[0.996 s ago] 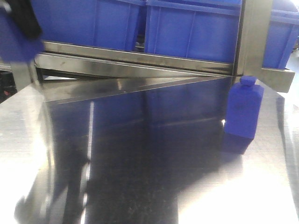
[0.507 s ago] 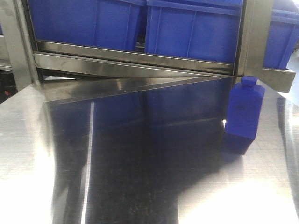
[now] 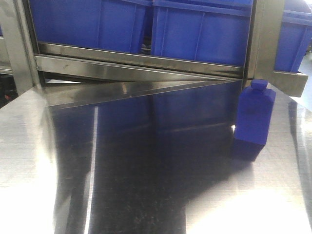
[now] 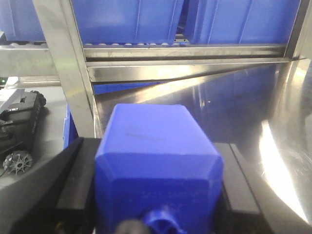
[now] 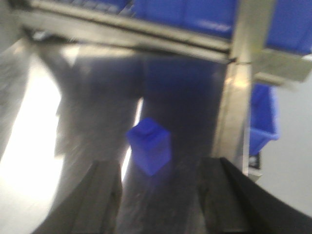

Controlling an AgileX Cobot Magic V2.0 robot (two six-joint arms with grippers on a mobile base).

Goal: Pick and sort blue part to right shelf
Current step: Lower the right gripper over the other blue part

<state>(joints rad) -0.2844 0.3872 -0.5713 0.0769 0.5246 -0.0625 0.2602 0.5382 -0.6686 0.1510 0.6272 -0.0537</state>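
A blue part (image 4: 158, 161), a blocky bottle shape with a small round neck, fills the left wrist view. My left gripper (image 4: 158, 195) is shut on it, black fingers (image 4: 75, 183) pressed to both sides. A second blue part (image 3: 253, 117) stands upright on the steel table at the right, beside the rack post; the right wrist view shows this blue part (image 5: 149, 145) too. My right gripper (image 5: 163, 200) hangs open above the table, short of that part, nothing between its fingers. Neither gripper appears in the front view. The shelf rack (image 3: 141, 61) runs along the back.
Blue bins (image 3: 200, 29) sit side by side on the rack's shelf. A steel post (image 3: 263, 39) rises at the right, another post (image 4: 68, 73) at the left. A further blue bin (image 5: 263, 119) lies beyond the right post. The steel table (image 3: 146, 170) is shiny.
Two seconds ago my left arm with its blue part blurred the front view's top left corner; it has since left that view. The standing blue part has not moved.
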